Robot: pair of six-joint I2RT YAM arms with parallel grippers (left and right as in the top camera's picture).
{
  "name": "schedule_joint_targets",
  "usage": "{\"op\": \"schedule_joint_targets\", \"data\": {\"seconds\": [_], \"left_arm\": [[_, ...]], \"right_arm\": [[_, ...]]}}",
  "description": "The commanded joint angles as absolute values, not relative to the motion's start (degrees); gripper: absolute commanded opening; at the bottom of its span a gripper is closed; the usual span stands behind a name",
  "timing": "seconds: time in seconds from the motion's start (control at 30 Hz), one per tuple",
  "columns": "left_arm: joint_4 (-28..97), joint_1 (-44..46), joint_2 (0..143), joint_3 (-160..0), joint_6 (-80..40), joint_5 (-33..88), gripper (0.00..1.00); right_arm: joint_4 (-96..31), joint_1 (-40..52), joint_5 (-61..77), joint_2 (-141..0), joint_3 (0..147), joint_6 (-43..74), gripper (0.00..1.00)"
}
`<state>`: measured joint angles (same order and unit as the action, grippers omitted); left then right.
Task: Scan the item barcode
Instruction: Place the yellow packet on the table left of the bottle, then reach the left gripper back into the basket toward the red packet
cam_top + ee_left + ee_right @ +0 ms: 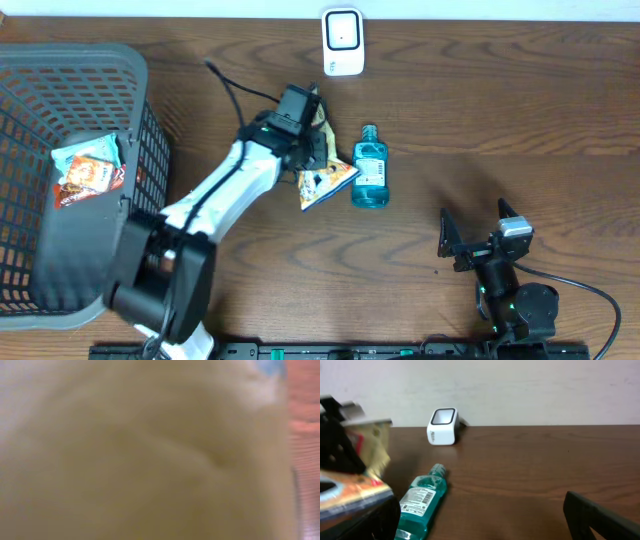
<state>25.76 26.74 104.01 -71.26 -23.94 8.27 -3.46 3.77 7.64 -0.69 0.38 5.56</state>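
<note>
Nearest the robot, at about 5 o'clock on the tabletop (540,120), the right tool (472,232) sits parked with its jaws spread wide and nothing between them. That looks like a deliberate way of keeping clear of the work.

At the centre, the left tool (314,155) is pinched narrow on a snack packet (325,178), the item to be scanned. The packet is a crinkled, glossy foil pouch in yellow and orange with a flat sealed edge. From the right wrist it appears tipped up in the grip. Whether its low corner touches the wood I cannot tell. The left wrist camera shows only a blurred yellowish surface, so the pouch sits right against the lens. My guess is the thin seal is held so a printed face can be turned outward.

Just at the packet's 3 o'clock lies a mouthwash bottle (369,172) on its side, clear teal plastic with a white label and its cap pointing to 12 o'clock.

At 9 o'clock stands a grey lattice basket (130,70) with several packets inside.

Farthest, at 12 o'clock by the wall, stands the scanner (342,42), a small rounded white box with a dark window. It is well apart from the held packet, so I judge the carry to it is not yet done.
</note>
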Motion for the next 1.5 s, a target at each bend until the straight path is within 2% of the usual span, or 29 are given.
{"op": "schedule_joint_targets", "data": {"seconds": [0.0,0.03,0.07,0.1,0.13,0.23,0.33,0.43,0.63,0.73,0.87,0.93,1.1,1.3,1.47], "left_arm": [[24.3,27.7,104.0,-71.4,-26.3,8.5,0.34],[24.3,27.7,103.4,-71.7,-26.3,8.6,0.45],[24.9,27.7,102.5,-72.3,-26.2,8.5,0.64],[25.8,27.6,101.4,-73.0,-26.1,8.5,0.77],[27.3,27.5,99.6,-74.2,-25.8,8.5,0.86],[31.8,27.3,93.3,-78.7,-22.4,8.3,0.96],[35.4,26.7,86.8,-83.8,-18.5,6.1,0.98],[35.8,25.5,79.2,-87.2,-15.4,-1.7,0.99],[35.1,20.0,67.8,-87.6,-14.9,-36.6,0.99],[38.8,13.7,66.5,-87.6,-19.7,-46.0,0.99],[48.3,0.9,67.8,-87.5,-33.6,-42.2,1.00],[52.8,-6.6,69.8,-87.5,-39.2,-35.5,1.00],[56.9,-19.9,77.2,-87.5,-40.2,-20.4,1.00],[57.5,-26.7,88.9,-87.5,-40.1,-16.9,0.99],[57.6,-26.8,97.3,-87.5,-40.2,-16.9,0.98]], "right_arm": [[-3.7,4.1,7.2,-0.4,0.3,5.1,0.99],[-3.7,4.1,7.2,-0.4,0.3,5.1,0.99],[-3.7,4.1,7.2,-0.4,0.3,5.1,0.99],[-3.7,4.1,7.2,-0.4,0.3,5.1,0.99],[-3.7,4.1,7.2,-0.4,0.3,5.1,0.99],[-3.7,4.1,7.2,-0.4,0.3,5.1,0.99],[-3.7,4.1,7.2,-0.4,0.3,5.1,0.99],[-3.7,4.1,7.2,-0.4,0.3,5.1,0.99],[-3.7,4.1,7.2,-0.4,0.3,5.1,0.99],[-3.7,4.1,7.2,-0.4,0.3,5.1,0.99],[-3.7,4.1,7.2,-0.4,0.3,5.1,0.99],[-3.7,4.1,7.2,-0.4,0.3,5.1,0.99],[-3.7,4.1,7.2,-0.4,0.3,5.1,0.99],[-3.7,4.1,7.2,-0.4,0.3,5.1,0.99],[-3.7,4.1,7.2,-0.4,0.3,5.1,0.99]]}}
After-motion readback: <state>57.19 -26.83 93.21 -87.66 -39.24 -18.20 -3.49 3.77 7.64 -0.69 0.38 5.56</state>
